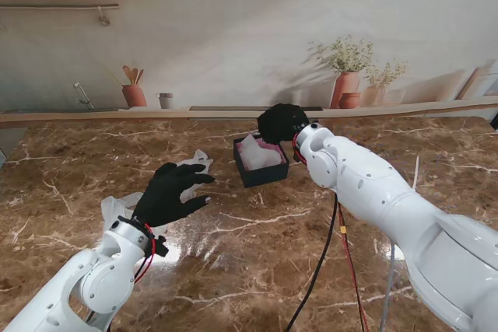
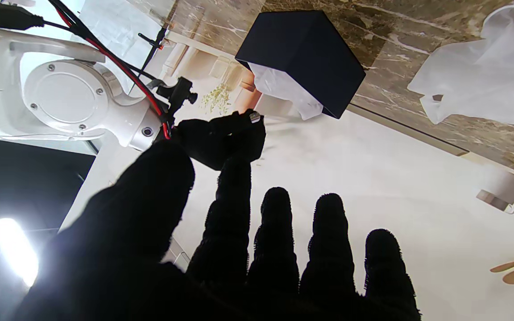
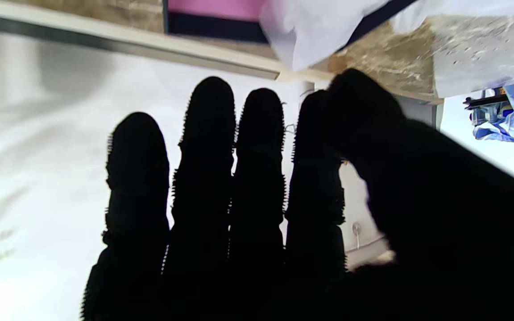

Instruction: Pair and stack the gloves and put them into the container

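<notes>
Both black-gloved hands hang over the marble table (image 1: 257, 270). Left hand (image 1: 173, 190) hovers with fingers spread, gripping nothing; right hand (image 1: 282, 122) is raised just beyond the container's far edge, fingers straight and side by side, empty. Just left of the right wrist sits the dark square container (image 1: 261, 162), translucent gloves (image 1: 259, 153) bunched inside. Another translucent glove (image 1: 194, 162) lies just past the left fingertips, and a second (image 1: 117, 207) beside that wrist.

Mock kitchen: printed backdrop (image 1: 249, 36), marble top (image 1: 233, 254).
</notes>
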